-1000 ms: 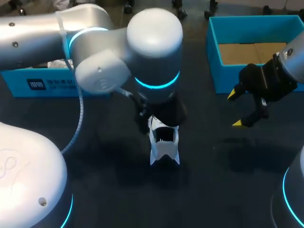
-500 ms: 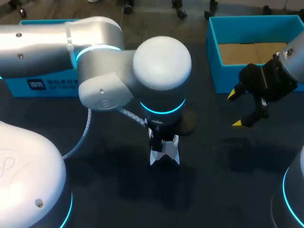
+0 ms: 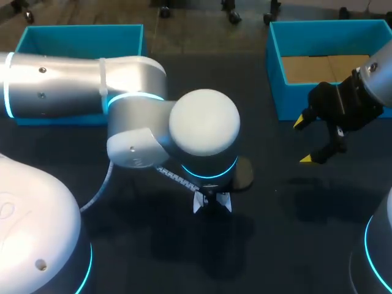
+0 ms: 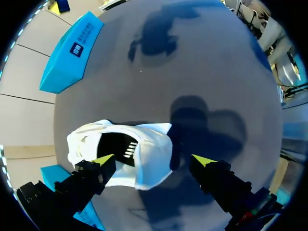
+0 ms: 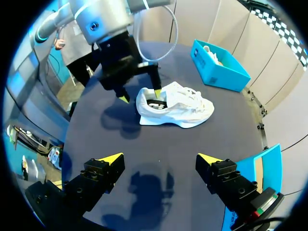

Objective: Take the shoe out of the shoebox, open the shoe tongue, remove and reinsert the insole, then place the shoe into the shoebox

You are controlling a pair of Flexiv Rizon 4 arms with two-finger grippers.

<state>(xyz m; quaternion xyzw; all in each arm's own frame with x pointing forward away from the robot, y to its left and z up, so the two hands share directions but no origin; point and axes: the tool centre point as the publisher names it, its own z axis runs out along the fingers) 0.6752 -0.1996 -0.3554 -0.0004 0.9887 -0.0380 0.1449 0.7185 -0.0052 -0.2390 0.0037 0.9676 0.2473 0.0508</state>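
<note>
1. Standing upright on the dark table [image 3: 275, 245], the white shoe [image 5: 178, 108] is out of any box, so I think the first step is done.
2. It sits in the middle, between the blue box on the left [image 3: 79, 43] and the blue box on the right [image 3: 331, 37]. It touches neither one.
3. My left gripper [image 4: 153, 160] hangs right over the shoe's hole. Its fingers are spread wide. One yellow tip is at the hole and the other is out past the shoe's side, so it pinches nothing.
4. I think the job is now at the tongue or the insole step. The hole looks dark, and I cannot tell if the insole is in there.
5. My right gripper [image 3: 309, 141] waits in the air near the right box. Its fingers are spread too, and it holds nothing.
6. Putting the shoe back in a box is not done yet.
7. The shoe looks soft, like cloth, with laces on top and a thick, smooth sole.
8. Both boxes look like stiff card with straight walls. The right one has a flat brown floor and nothing in it. The left one has something white inside.
9. The table is flat and dull, not shiny.
</note>
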